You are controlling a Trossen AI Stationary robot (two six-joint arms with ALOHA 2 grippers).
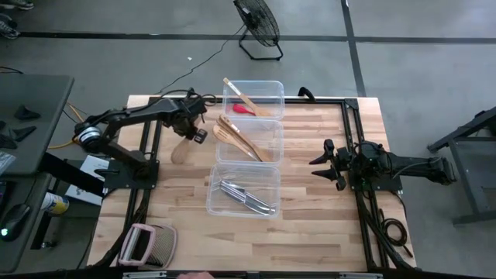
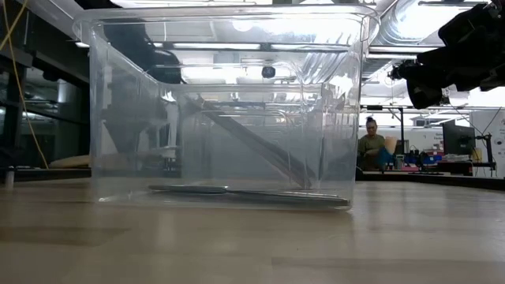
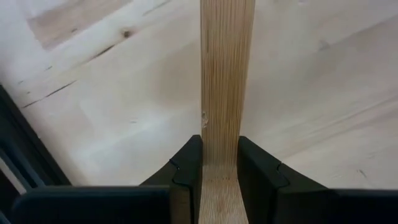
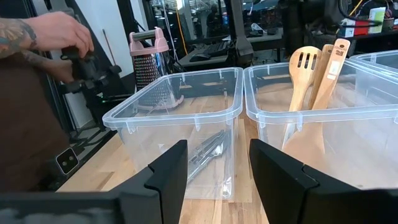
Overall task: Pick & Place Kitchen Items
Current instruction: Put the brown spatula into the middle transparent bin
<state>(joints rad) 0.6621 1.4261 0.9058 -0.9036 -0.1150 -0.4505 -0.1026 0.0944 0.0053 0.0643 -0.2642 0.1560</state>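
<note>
While both arms sit over the table, the scene reads so:

Left gripper: clenched on a pale wooden utensil; in the left wrist view its fingers press the flat handle from both sides.

Held utensil: its broad end hangs just beyond the gripper, over bare table on the side away from the tubs; whether it touches the wood I cannot tell.

Right gripper: released, its fingers spread with nothing between them; it waits well apart from the left one, across the row of tubs.

Middle tub: just beside the left gripper, on its inner side; it holds wooden spoons and spatulas, lying slantwise. In the right wrist view a slotted spoon and a spatula lean on the tub wall.

Far tub: past the left gripper, toward the fan; it holds the red utensil and one more wooden piece with its handle over the rim.

Near tub: straight ahead of the right gripper in its wrist view; the silver cutlery lies on its floor. The low view looks through this tub and shows the cutlery flat at the bottom.

Grater: pink-handled, at the table corner, well apart from both grippers.

Person: a hand and forearm show beyond the table in the right wrist view, holding a dark object.

Fan: on the floor past the far tub.
</note>
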